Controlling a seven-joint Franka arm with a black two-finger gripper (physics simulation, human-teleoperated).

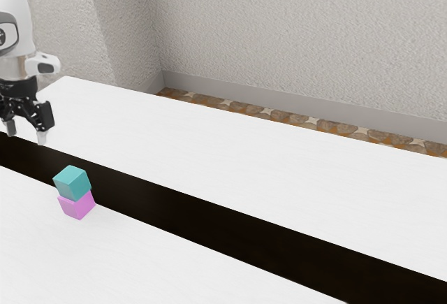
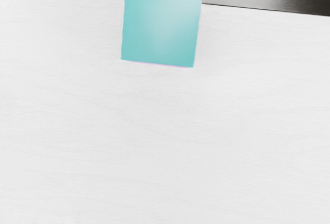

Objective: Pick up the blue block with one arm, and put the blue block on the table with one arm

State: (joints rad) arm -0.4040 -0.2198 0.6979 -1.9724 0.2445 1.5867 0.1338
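The blue block (image 1: pixel 72 183) is stacked on the pink block (image 1: pixel 78 206) — from there, the opened pincer (image 1: pixel 26 133) is seen higher, toward the exterior view's left.

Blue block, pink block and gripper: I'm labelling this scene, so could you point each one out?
Blue block (image 2: pixel 161 26): wrist view, middle of its top face.
Pink block (image 1: pixel 77 205): exterior view, middle of its visible sides.
Gripper (image 1: pixel 26 138): exterior view, midway between its fingertips.
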